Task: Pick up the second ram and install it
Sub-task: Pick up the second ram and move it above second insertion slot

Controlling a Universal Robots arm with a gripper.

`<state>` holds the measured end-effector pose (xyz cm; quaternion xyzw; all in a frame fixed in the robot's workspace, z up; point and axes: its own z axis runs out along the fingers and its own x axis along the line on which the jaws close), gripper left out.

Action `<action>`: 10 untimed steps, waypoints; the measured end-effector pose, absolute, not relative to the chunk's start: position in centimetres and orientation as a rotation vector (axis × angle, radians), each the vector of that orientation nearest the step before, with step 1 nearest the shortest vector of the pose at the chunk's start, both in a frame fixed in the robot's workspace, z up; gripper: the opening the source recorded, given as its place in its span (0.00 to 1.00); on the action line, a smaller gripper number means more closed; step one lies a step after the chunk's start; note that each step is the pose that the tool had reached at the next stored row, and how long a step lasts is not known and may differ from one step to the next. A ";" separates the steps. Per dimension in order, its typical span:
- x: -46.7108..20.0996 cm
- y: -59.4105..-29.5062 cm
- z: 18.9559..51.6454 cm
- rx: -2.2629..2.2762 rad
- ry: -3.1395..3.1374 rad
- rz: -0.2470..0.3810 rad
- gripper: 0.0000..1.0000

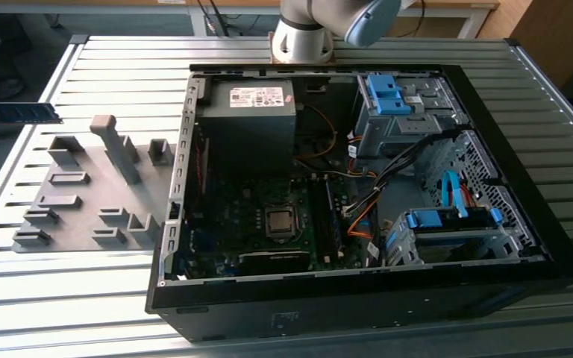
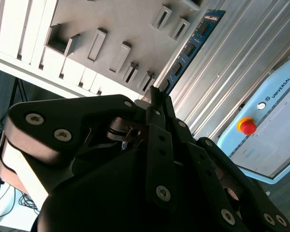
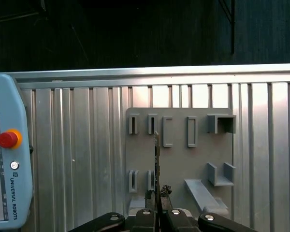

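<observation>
Fingers (image 2: 157, 113) closed on second ram (image 2: 188, 48), gripped end hidden, edge-on sliver in first wrist view

Probably a lab; slatted metal bench (image 1: 117, 60), robot pendant (image 3: 7, 193).

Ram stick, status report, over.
Gripper, jaws shut on ram stick. Stick in the air, apart from holder plate, outside computer case. No obstruction seen.
</observation>
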<state>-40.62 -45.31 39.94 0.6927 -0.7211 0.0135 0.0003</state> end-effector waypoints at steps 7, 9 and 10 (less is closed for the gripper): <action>-40.6 -45.3 40.7 2.176 -2.265 0.042 0.14; -40.6 -45.3 41.0 2.176 -2.265 0.042 0.14; -40.6 -45.3 41.0 2.176 -2.265 0.042 0.14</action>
